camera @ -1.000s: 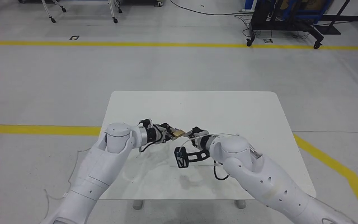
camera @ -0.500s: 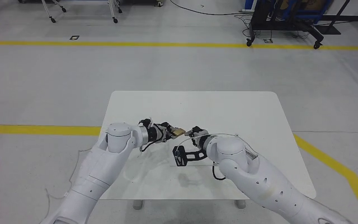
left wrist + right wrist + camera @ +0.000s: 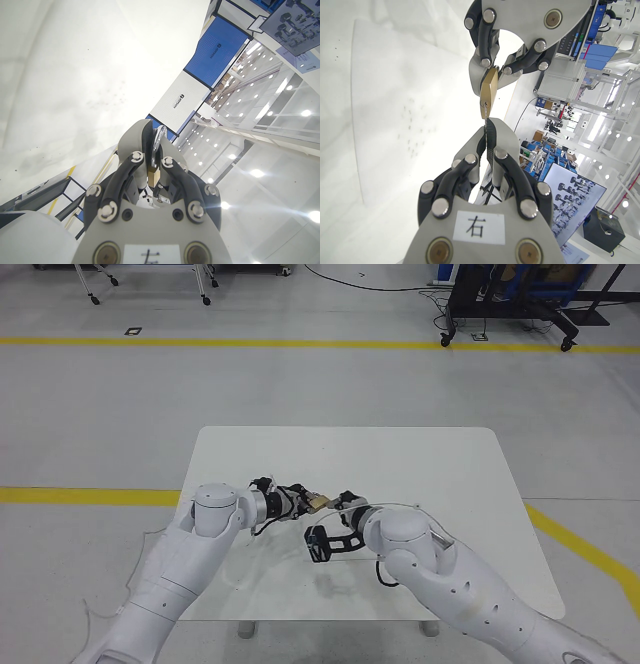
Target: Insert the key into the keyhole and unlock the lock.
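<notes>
A brass padlock (image 3: 318,502) hangs above the white table (image 3: 430,464), slightly left of its middle. My left gripper (image 3: 305,500) is shut on the padlock. In the left wrist view the brass body (image 3: 153,177) and silver shackle (image 3: 158,140) sit between the left gripper's fingers (image 3: 135,140). In the right wrist view the padlock (image 3: 488,91) sticks out of the left gripper (image 3: 492,68) toward my right gripper (image 3: 487,125). A thin metal key (image 3: 485,112) is pinched in the shut right gripper, and its tip sits in the keyhole on the padlock's end face. In the top view the right gripper (image 3: 340,505) meets the padlock end-on.
Both arms cross the table's front half, and the grippers meet above it, left of centre. The table's front edge (image 3: 330,619) lies close below the arms. Wheeled carts (image 3: 150,279) and a dark frame (image 3: 510,309) stand far off on the floor.
The right arm has edged slightly left toward the padlock. The left arm and the padlock have stayed in place.
</notes>
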